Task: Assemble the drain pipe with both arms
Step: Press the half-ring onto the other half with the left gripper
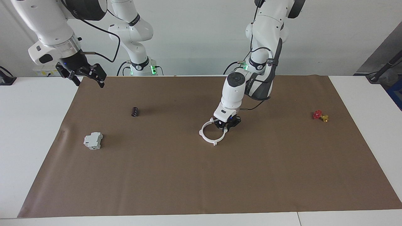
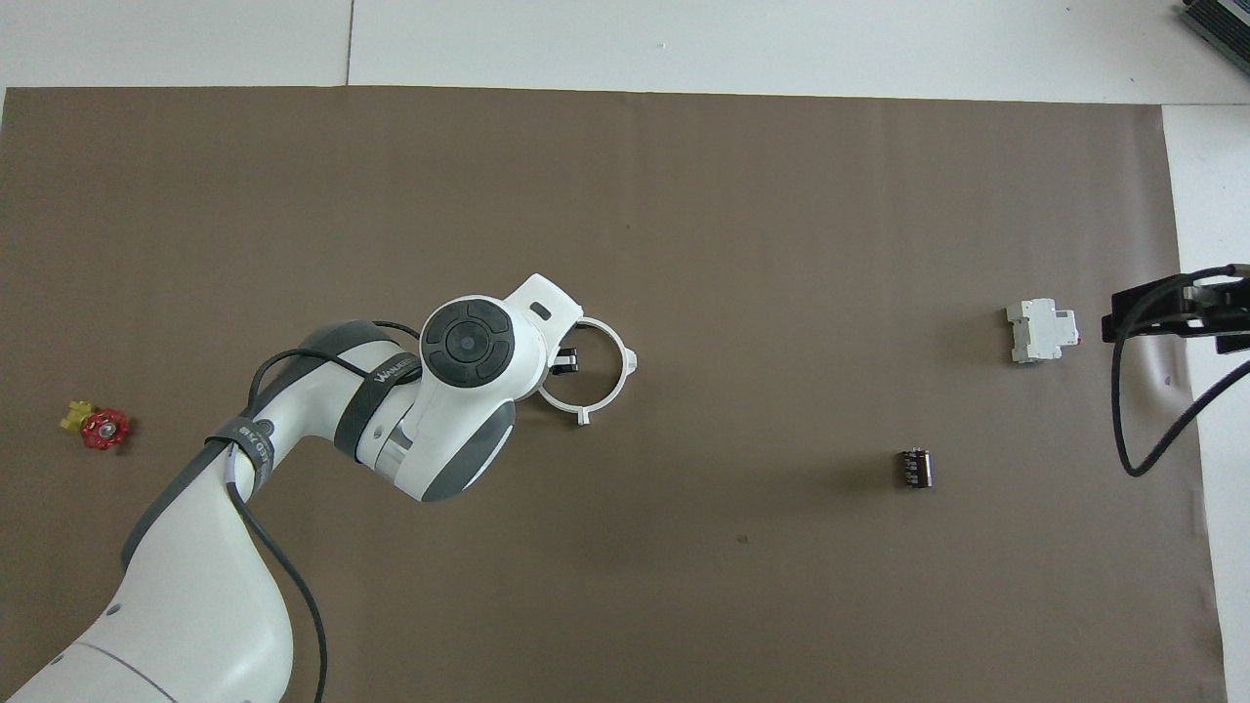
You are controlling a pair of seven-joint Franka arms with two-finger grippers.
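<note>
Two views are recorded, listed in turn.

Facing view
- Surface: a white table (image 1: 34,131) is covered across most of its width by a brown paper sheet (image 1: 201,175); bare white margins are left at both ends.
- Room: a plain pale wall is seen above the table edge; green lights are lit at both arm bases.
- Drain pipe (image 1: 211,135): two white half-circle pieces are set together as a ring, lying flat on the sheet near its middle.
- Left gripper (image 1: 226,125): lowered onto the ring's edge toward the left arm's end; fingers are pinched on the drain pipe.
- Right gripper (image 1: 84,75): held raised over the sheet's corner at the right arm's end; fingers are spread apart and nothing is held. This arm is waiting.
- Grey block (image 1: 93,140) and black cylinder (image 1: 135,111): placed toward the right arm's end, well apart from the ring.
- Red and yellow parts (image 1: 320,115): placed together toward the left arm's end.

Overhead view
- Surface: brown paper sheet (image 2: 684,586) is bordered by white table (image 2: 781,44).
- Drain pipe (image 2: 607,384): ring outline closed, partly covered by the left arm's wrist.
- Left gripper (image 2: 564,358): fingers are closed at the ring's rim.
- Right gripper (image 2: 1177,314): only its edge is shown, beside the grey block (image 2: 1041,330).
- Black cylinder (image 2: 915,468): nearer to the robots than the block.
</note>
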